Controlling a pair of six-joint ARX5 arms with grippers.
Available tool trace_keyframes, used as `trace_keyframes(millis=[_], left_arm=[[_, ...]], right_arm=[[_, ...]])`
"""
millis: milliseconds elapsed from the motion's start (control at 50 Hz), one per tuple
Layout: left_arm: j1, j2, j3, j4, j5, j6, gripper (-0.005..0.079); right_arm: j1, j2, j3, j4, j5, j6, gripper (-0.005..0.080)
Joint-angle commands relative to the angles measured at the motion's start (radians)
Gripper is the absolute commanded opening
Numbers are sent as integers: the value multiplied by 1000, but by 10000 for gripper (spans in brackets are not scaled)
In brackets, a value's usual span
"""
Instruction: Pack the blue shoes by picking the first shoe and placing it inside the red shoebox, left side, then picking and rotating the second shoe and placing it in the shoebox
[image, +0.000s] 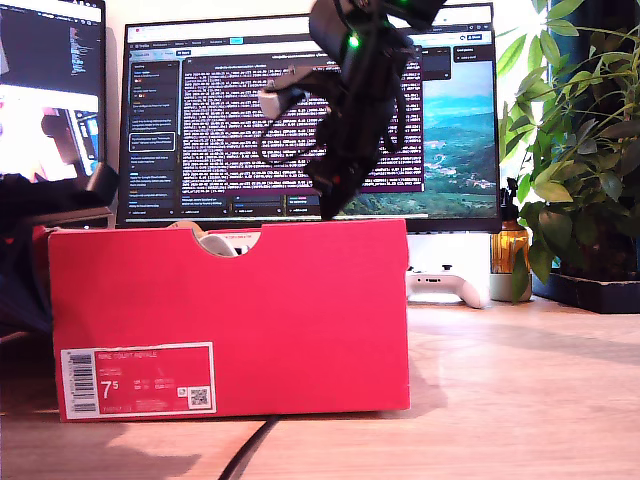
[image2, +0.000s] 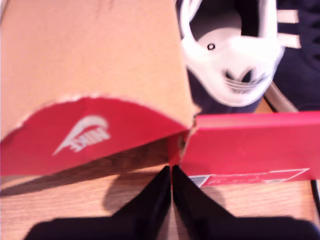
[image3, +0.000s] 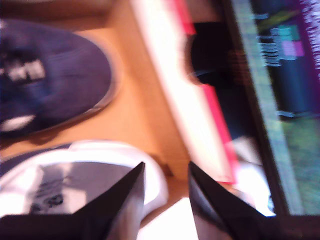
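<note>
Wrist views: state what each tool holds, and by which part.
Nothing is held. My first tool is shut on nothing, outside the red shoebox. My second tool is open over the heel of a blue shoe, gripping nothing.

On the wooden counter (image: 520, 400), a large monitor (image: 230, 120) stands at 12 o'clock, showing text windows. A leafy plant (image: 580, 140) fills 3 o'clock. Near it stand an amber bottle (image: 508, 248) and a white game controller (image: 445, 285). A black cable (image: 245, 455) lies at 6 o'clock.

Ext cam low, close, facing red shoebox (image: 230, 320) — wrist cams look down into it.
</note>
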Motion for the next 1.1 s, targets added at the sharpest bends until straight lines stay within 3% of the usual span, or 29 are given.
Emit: trace_keyframes(millis=[0,220,260,340,780,940,1080], left_arm=[[1,5,-16,4,-2,4,-19],[1,5,-16,4,-2,4,-19],[1,5,-16,4,-2,4,-19],[1,5,-16,4,-2,4,-20],[1,5,-16,5,-2,4,-19],[1,5,-16,3,-2,4,-19],[1,5,-16,-6,13,4,-20]], right_arm=[[29,-7,43,-2,17,23,240],[74,-11,199,-123,65,150,219],[80,-11,226,-155,66,177,175],[92,-11,284,-216,66,222,-16],[95,-36,386,-470,66,560,-11],[79,-41,386,-576,65,787,-11],[58,-41,386,-661,66,819,-11]])
